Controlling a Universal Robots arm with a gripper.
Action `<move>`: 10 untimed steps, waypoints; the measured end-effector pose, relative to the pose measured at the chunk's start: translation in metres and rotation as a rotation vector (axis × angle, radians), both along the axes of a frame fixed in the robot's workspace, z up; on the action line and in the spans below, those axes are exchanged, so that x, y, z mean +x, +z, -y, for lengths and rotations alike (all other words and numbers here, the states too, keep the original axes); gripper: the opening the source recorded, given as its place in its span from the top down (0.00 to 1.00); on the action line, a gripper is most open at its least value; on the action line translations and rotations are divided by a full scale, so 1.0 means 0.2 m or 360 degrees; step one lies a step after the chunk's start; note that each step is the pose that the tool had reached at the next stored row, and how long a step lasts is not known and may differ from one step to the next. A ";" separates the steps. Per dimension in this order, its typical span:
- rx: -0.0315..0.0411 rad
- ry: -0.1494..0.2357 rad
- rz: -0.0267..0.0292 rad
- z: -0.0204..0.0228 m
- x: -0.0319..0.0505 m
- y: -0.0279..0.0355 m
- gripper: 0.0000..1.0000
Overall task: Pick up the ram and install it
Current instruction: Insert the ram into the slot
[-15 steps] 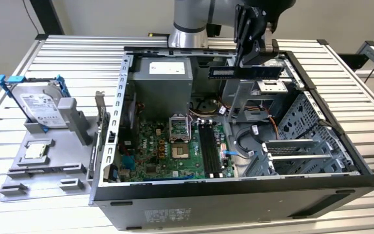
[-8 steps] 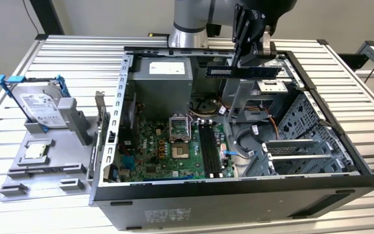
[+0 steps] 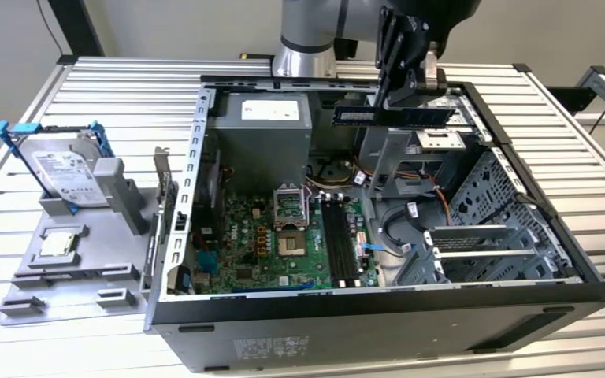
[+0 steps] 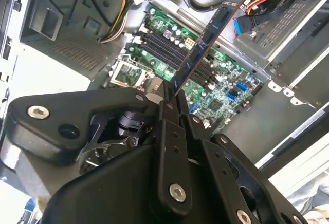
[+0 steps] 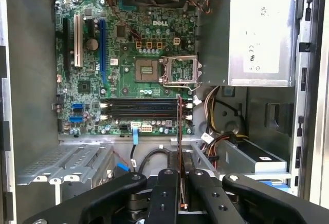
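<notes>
The ram (image 3: pixel 392 116), a pale label at one end, is hanging edge-down above the open computer case (image 3: pixel 387 323), the jaws clamping shut on its upper edge. The motherboard's black memory slots (image 5: pixel 139 109) are lying beneath it, near the white-labelled power supply (image 5: pixel 257 34).

Bluish ram (image 3: pixel 358 116) with dark chips. Black gripper (image 3: pixel 403 102). Green motherboard (image 5: pixel 123 59) (slots (image 5: pixel 139 109) black). Silver drive (image 3: pixel 66 169) in blue frame (image 3: pixel 5 132). Pale, ribbed table (image 3: pixel 124 79). Dark grey case (image 3: pixel 387 331).
</notes>
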State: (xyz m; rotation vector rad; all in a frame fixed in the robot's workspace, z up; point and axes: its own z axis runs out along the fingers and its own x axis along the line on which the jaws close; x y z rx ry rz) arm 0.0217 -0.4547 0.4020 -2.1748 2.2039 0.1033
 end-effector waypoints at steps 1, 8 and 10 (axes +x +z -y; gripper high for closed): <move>0.0000 0.0000 0.00001 0.000 0.000 0.000 1.00; 0.0000 -0.0046 0.00000 0.002 0.000 0.000 1.00; 0.0000 -0.0102 -0.00003 0.002 0.000 0.000 1.00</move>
